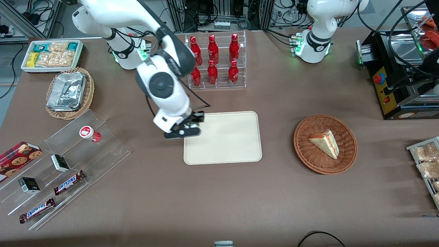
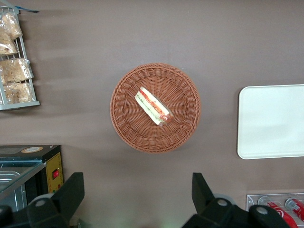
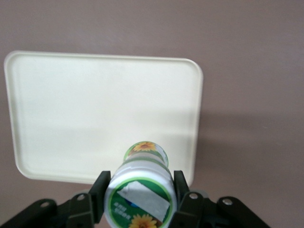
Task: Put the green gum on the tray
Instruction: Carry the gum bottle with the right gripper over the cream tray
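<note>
Front view, working arm's end of the table first. Clear stepped acrylic display rack (image 1: 68,154) at roughly 8 o'clock from the tray. On it: a small bottle with a red-marked white lid and red body (image 1: 90,133), small dark boxes and two Snickers bars (image 1: 69,181). That red one is the lookalike, not ours.

Next, the black two-finger gripper (image 1: 187,128) on the right arm. It hangs over the edge of the large flat cream-beige rectangular tray (image 1: 236,137) that faces the working arm's end, around 9 o'clock on the tray. The arm hides the load in this view. The wrist camera settles it: the small green-and-yellow labelled gum bottle with the white, green-ringed lid (image 3: 141,192) sits pinched between both fingers (image 3: 100,194), lid toward the camera, body pointing down at the tray's (image 3: 95,118) surface. Sideways grip on the body, probably so it lands base-first and upright.

The gum is airborne, over the tray's rim zone (exact height above the surface unclear).

Farther along, at 3 o'clock from the tray: a round brown wicker basket (image 1: 346,157) holding a wedge sandwich (image 1: 325,144), well apart, no interference.

Judgement: transport nearly done; what's left is a bit more inward travel, lower, release. Risk is dropping too near the rim and tipping.
</note>
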